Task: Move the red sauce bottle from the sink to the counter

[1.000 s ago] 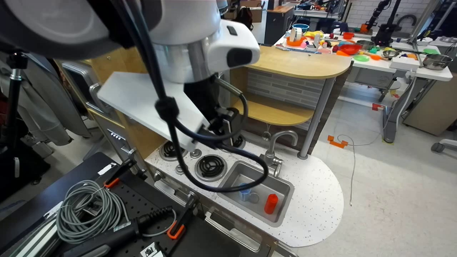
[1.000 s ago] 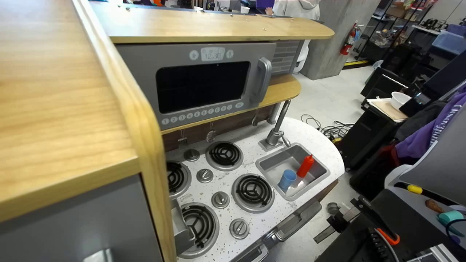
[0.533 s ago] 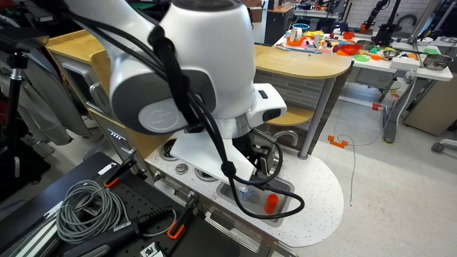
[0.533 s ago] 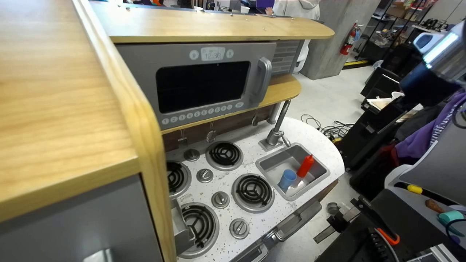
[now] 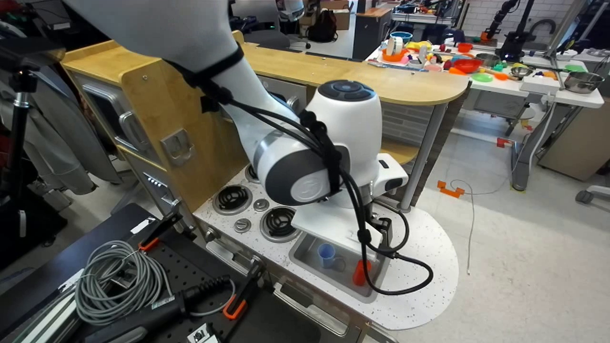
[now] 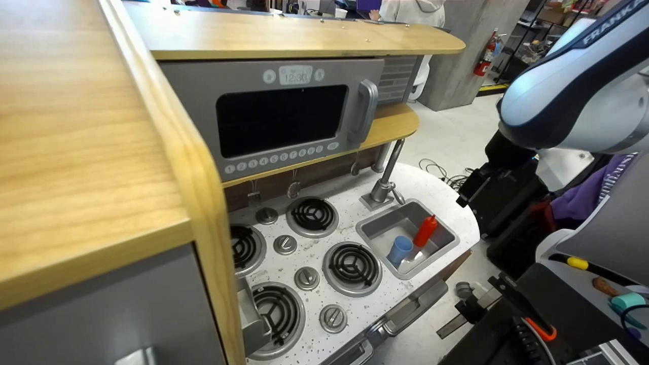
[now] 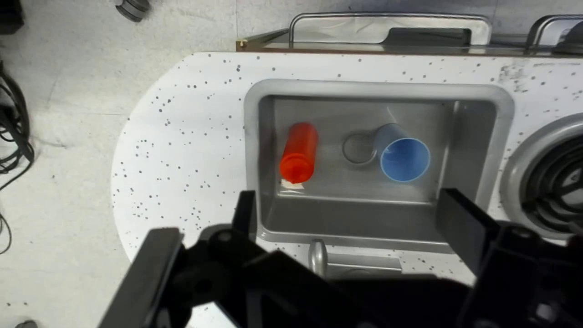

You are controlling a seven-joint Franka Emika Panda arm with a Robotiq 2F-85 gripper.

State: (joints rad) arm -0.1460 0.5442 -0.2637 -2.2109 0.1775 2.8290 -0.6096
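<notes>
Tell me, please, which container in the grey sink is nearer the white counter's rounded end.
The red plastic sauce bottle; the round blue cup is farther away.

In the wrist view the black two-fingered gripper [image 7: 349, 202] is cut off at six o'clock and covers part of the silver faucet [image 7: 318, 258]; the round black coil burner [image 7: 543, 176] is cropped at three o'clock. In an exterior view a looped black cable [image 5: 364, 236] hides part of the small red-orange plastic bottle [image 5: 359, 276] at five o'clock; the white robot arm [image 5: 351, 125] is cut off between ten and eleven.

bottle [image 7: 300, 148]: smooth plastic | sink [image 7: 378, 89]: satin, metal-look | fingers [image 7: 465, 228]: matt
</notes>
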